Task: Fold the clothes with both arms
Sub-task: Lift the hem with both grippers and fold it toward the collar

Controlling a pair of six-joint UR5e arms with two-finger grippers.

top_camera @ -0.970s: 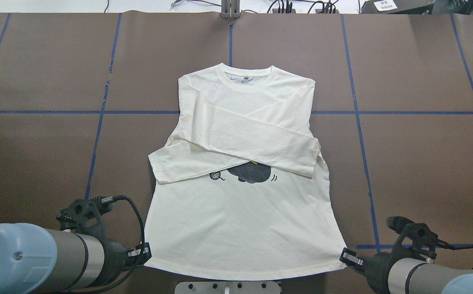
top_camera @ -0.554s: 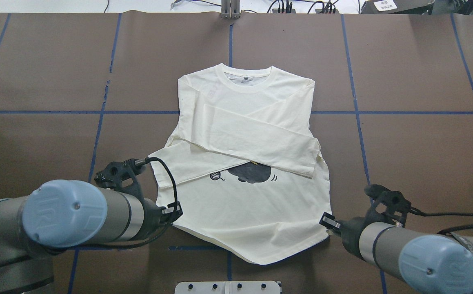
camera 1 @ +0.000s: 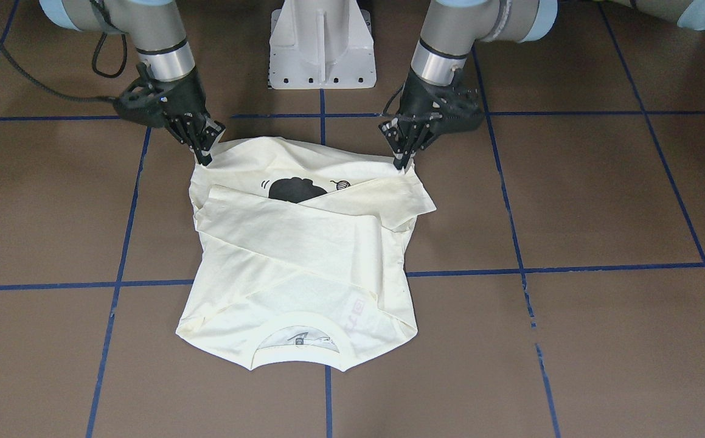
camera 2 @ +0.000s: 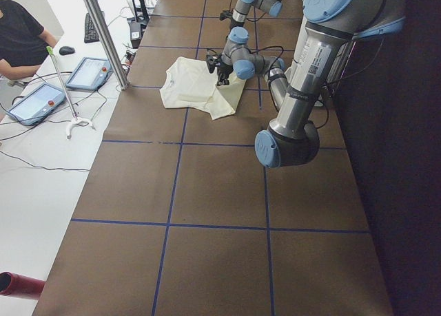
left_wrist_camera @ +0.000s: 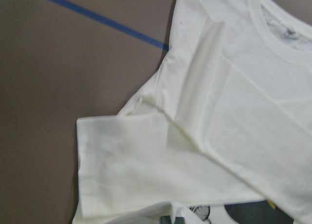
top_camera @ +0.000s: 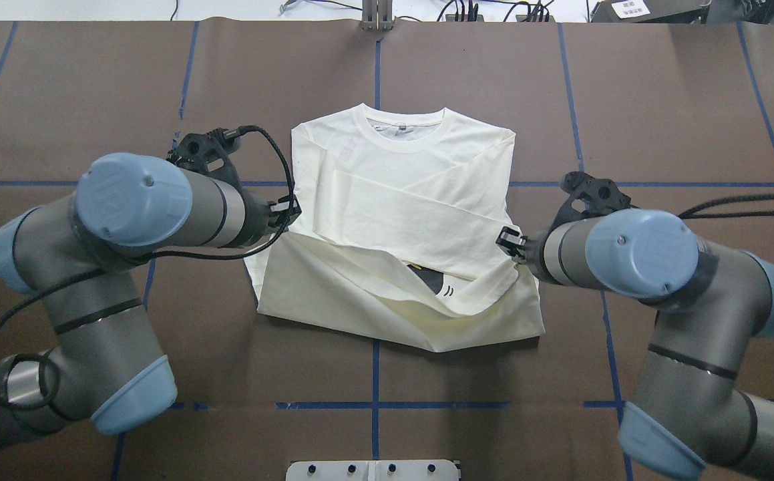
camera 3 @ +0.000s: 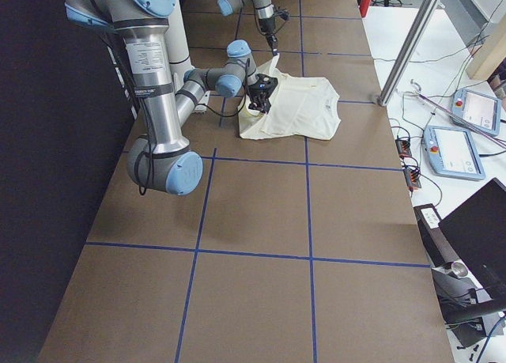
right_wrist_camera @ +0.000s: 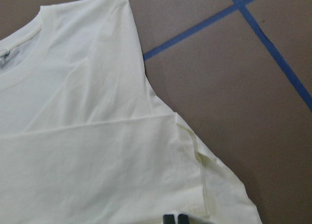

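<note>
While pinching the corners of the shirt [camera 1: 291,255] hem [camera 1: 303,148] in left hand [camera 1: 402,159] and right hand [camera 1: 203,155], carry them level over the sleeves [camera 1: 279,228] on the desk [camera 1: 571,201]. Move in step, hem taut; land square at the collar [camera 1: 301,319].

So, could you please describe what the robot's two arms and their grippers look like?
The left arm and right arm are grey-silver tubes with rounded light-blue joint caps. The left gripper and right gripper are small, black and open-framed. A black cable runs to each wrist, and a white printed label marks the left arm.
</note>
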